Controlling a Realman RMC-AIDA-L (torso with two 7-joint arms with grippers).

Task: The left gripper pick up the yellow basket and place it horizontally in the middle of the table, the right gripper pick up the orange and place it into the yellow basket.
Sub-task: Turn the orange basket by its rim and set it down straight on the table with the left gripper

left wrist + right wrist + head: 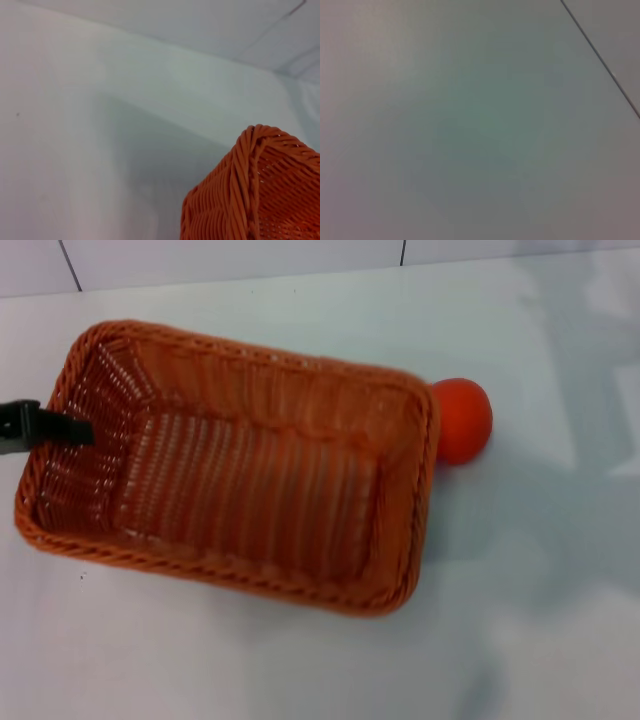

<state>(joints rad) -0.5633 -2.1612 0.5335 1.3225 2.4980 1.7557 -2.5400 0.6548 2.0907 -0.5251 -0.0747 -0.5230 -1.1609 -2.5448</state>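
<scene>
The left gripper (75, 428) reaches in from the left edge of the head view, its thin black tip lying over the left short wall of the yellow basket (250, 480). It looks clamped on that wall, one finger inside and the rest outside, though the contact itself is small and partly hidden. The left wrist view shows only a corner of the braided rim (250, 150) above bare table, which suggests the basket may be lifted or tipped at that end; I cannot tell for sure.

The basket lies slanted, its long side running from far left to near right, so it is not yet horizontal. The orange (462, 418) sits on the table (540, 620) just beyond the basket's far right corner, touching or nearly touching the rim.

The main risk is that swinging the basket square with a grip at one end could sweep that corner into the orange and roll it away. The one-sided hold could also let the basket sag or slip.

The right gripper is out of view; its wrist camera sees only bare tabletop.
</scene>
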